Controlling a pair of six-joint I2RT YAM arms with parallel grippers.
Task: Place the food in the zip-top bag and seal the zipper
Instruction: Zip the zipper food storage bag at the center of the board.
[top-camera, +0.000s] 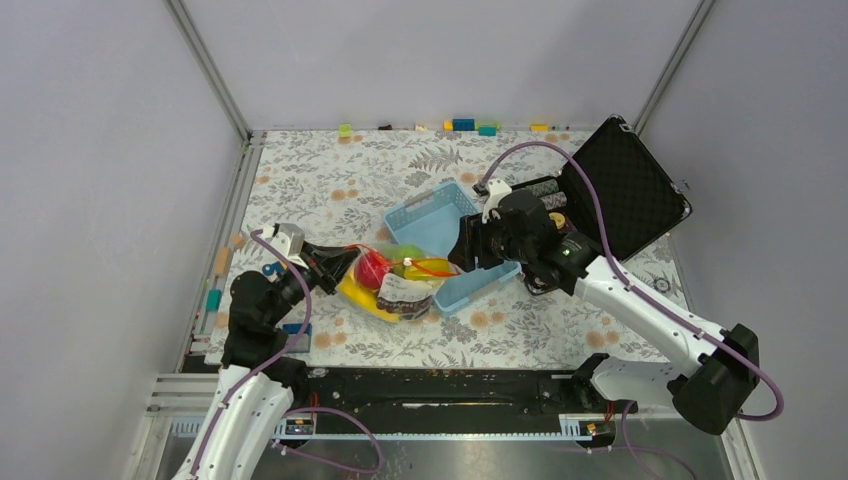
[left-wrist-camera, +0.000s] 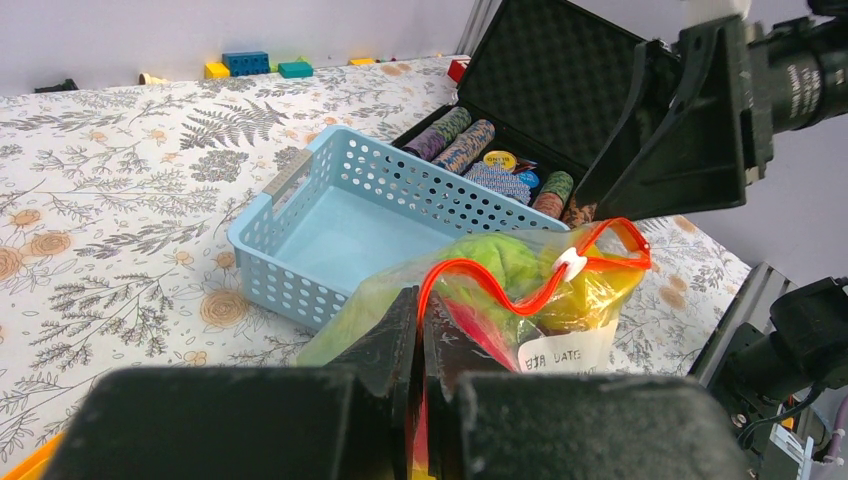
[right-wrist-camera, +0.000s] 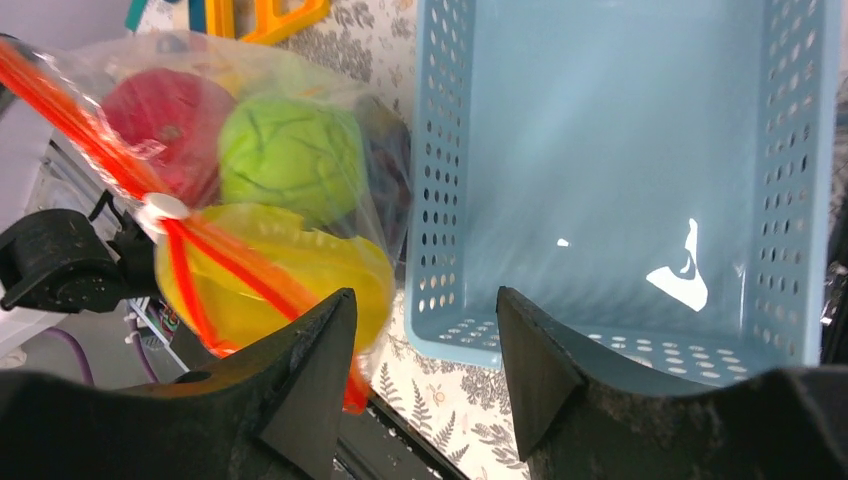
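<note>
Clear zip-top bag (top-camera: 402, 285) pinched in left fingers (left-wrist-camera: 385, 345), right fingers (right-wrist-camera: 535, 370) parted beside.

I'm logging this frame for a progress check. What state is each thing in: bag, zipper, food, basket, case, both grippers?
zip-top bag, filled, one mouth end pinched
zipper, closed up to the white slider, gaping beyond it
food, inside the bag
blue basket, upright, empty
black case, lid open, chips inside
left gripper, jaws shut on the zipper
right gripper, jaws open, empty
</note>
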